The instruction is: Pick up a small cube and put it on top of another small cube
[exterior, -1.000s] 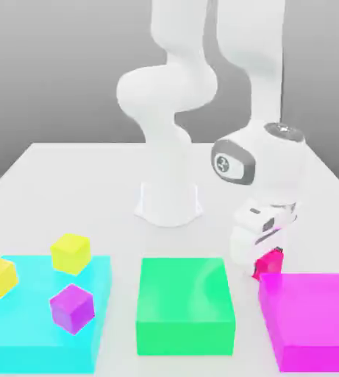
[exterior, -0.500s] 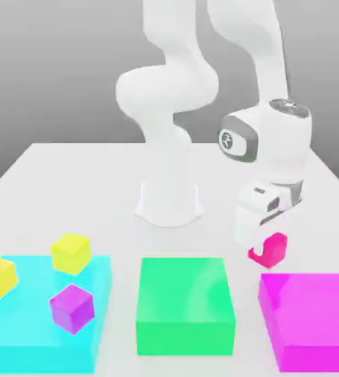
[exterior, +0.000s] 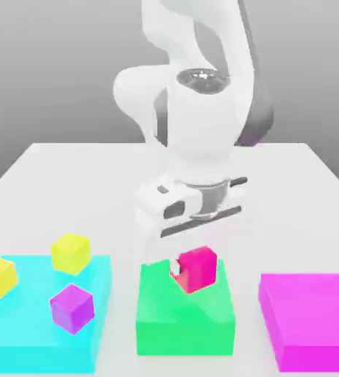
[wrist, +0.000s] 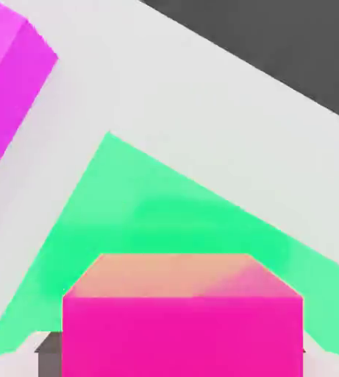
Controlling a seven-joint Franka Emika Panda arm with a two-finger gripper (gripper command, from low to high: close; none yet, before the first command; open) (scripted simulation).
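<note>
Ext. view: the pincer (exterior: 178, 266), smooth matte white, is closed on the hot-pink cube (exterior: 198, 269) — plain-faced, sharp-edged, tilted — in front of or over the green block (exterior: 185, 309), a flat-topped slab w/ a faint sheen. At the view's left, the small purple cube (exterior: 73, 308), matte & turned cornerwise, shows against the cyan slab (exterior: 32, 316), w/ two plain yellow cubes (exterior: 71, 254) near it. At the view's right, a flat magenta block (exterior: 312, 316) sits on the pale, smooth counter (exterior: 120, 199).

Hand view: pink cube's flat, square-edged face betw. dark pads (wrist: 50, 361) — green block beyond it.
</note>
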